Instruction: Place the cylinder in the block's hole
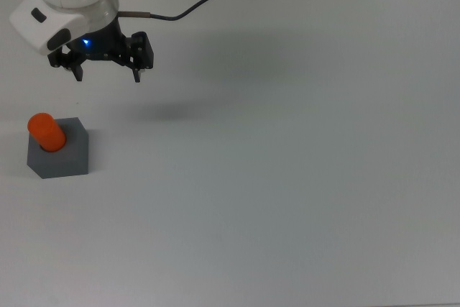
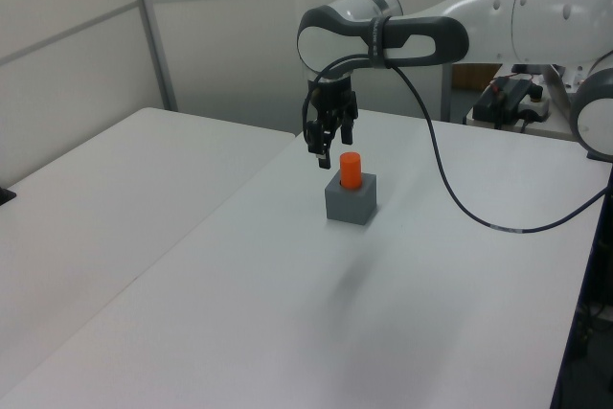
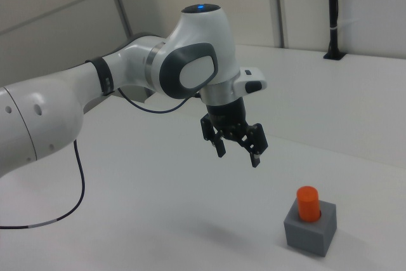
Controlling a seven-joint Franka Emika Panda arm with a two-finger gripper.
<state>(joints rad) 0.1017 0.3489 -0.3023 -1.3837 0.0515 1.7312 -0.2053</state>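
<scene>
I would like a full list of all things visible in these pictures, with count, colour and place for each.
cylinder: one, bright orange, standing upright in the top of the block, near the top view's left edge.
block: one, dark grey, on the table, below the gripper in the top view.
table: one, white, under everything.
cable: one, black, running from the arm towards the top view's upper edge.
arm: one, white and grey, reaching in from the right view's left.
gripper: one, black, open, empty, in the air apart from the cylinder.
</scene>
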